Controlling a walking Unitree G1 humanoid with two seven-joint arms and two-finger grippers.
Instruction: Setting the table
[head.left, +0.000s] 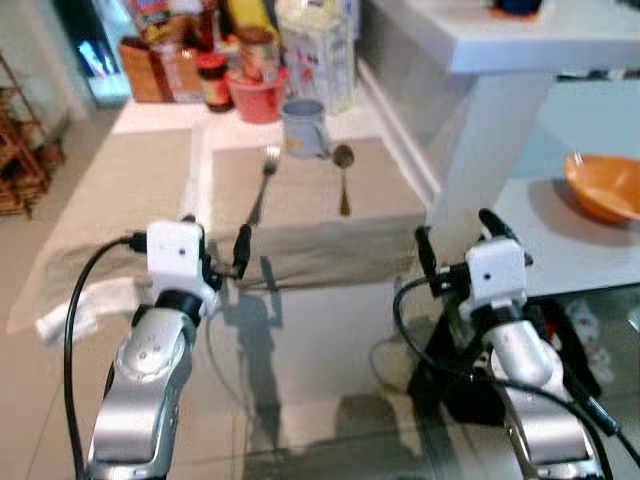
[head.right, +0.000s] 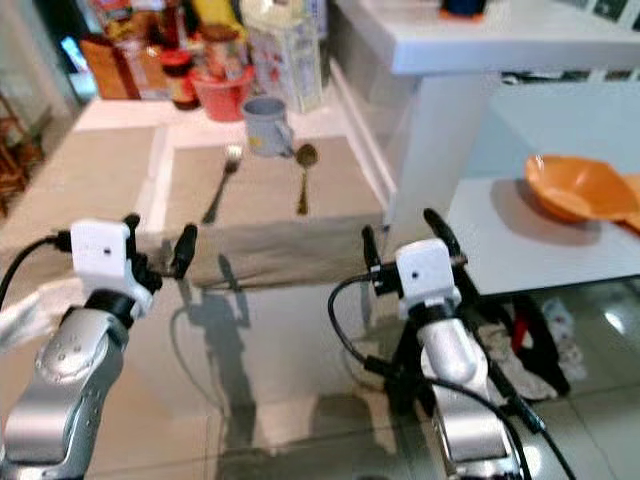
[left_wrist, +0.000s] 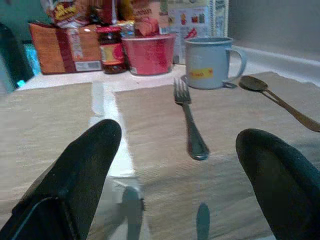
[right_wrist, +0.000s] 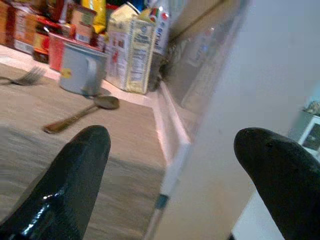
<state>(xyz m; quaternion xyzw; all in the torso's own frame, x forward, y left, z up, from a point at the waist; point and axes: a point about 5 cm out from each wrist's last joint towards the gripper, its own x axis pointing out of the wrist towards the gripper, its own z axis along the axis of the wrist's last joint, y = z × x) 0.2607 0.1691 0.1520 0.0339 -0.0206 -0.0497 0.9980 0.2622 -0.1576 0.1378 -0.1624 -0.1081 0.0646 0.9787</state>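
My left claw (head.left: 213, 262) hangs spread and empty at lower left, just short of the worktop (head.left: 160, 180) edge. Centre frame, fork (head.left: 264, 180) and spoon (head.left: 343, 176) lie on the mat (head.left: 300, 200), mug (head.left: 304, 127) behind. Reaching carelessly could drag the overhanging mat. My right claw (head.right: 407, 242), spread, risks clipping the white post (head.right: 430, 150); the bowl (head.right: 575, 190) sits far right.

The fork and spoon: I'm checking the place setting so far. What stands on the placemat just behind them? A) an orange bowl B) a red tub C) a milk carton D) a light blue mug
D: the light blue mug stands at the far edge of the placemat, just behind the tips of the fork and the spoon.
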